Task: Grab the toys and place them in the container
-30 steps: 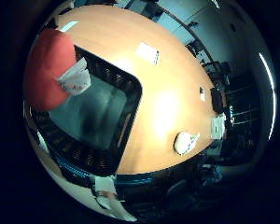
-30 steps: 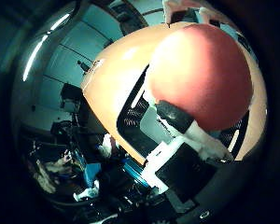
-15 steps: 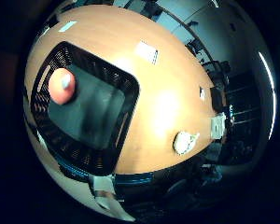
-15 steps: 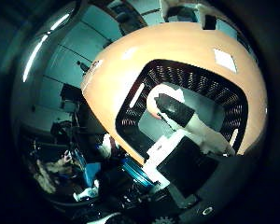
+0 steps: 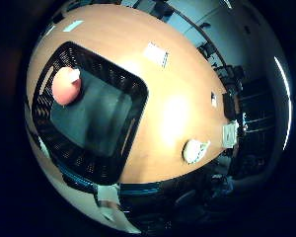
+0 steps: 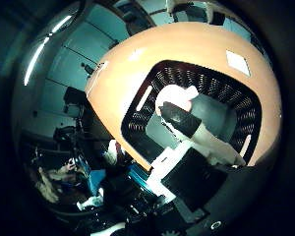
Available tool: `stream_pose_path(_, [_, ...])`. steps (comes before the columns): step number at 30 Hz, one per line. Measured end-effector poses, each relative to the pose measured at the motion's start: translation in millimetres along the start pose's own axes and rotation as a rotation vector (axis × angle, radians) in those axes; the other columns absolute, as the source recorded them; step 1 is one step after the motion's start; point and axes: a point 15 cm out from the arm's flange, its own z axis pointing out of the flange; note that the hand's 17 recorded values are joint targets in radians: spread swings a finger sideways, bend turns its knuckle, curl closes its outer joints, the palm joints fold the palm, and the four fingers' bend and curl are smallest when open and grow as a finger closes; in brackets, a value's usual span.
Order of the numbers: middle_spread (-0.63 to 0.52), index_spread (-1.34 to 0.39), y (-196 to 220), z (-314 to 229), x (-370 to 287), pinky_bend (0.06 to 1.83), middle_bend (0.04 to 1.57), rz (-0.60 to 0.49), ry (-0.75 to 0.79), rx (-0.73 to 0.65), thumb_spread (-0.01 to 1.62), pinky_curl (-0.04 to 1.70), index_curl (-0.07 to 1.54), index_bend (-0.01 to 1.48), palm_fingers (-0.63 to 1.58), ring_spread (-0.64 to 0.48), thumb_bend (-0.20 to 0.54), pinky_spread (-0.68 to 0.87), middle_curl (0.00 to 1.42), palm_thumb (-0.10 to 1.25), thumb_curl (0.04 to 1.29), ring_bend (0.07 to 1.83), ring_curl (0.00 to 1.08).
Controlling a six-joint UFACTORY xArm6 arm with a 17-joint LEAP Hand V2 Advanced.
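While hand (image 6: 196,142) open above: red toy (image 5: 65,86) inside black basket (image 5: 133,84), white object (image 5: 193,150) well apart on table (image 5: 172,108).

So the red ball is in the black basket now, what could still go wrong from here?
The red ball lies by the wall of the black basket, not in the middle, so it might roll about if the basket is bumped. The hand hangs just above the basket and could catch its rim on leaving. A white toy lies near the table edge; a clumsy grab might knock it off.

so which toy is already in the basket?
The red ball, lying in the black basket. The white toy sits out on the wooden table.
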Motion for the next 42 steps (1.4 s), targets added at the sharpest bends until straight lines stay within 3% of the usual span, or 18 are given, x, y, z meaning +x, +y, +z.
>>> stream_pose_path(34, [-0.19, -0.45, 26.0, -8.1, 87.9, 0.44, 0.34, 0.092, 0.074, -0.005, 1.08, 0.24, 0.35, 0.18, 0.47, -0.13, -0.022, 0.39, 0.42, 0.63, 0.32, 0.48, 0.26])
stream_pose_path(42, [-0.19, -0.45, 58.4, -11.0, 148.9, 0.45, 0.34, 0.168, 0.119, -0.029, 1.08, 0.21, 0.35, 0.18, 0.46, -0.14, -0.022, 0.39, 0.42, 0.63, 0.32, 0.49, 0.26])
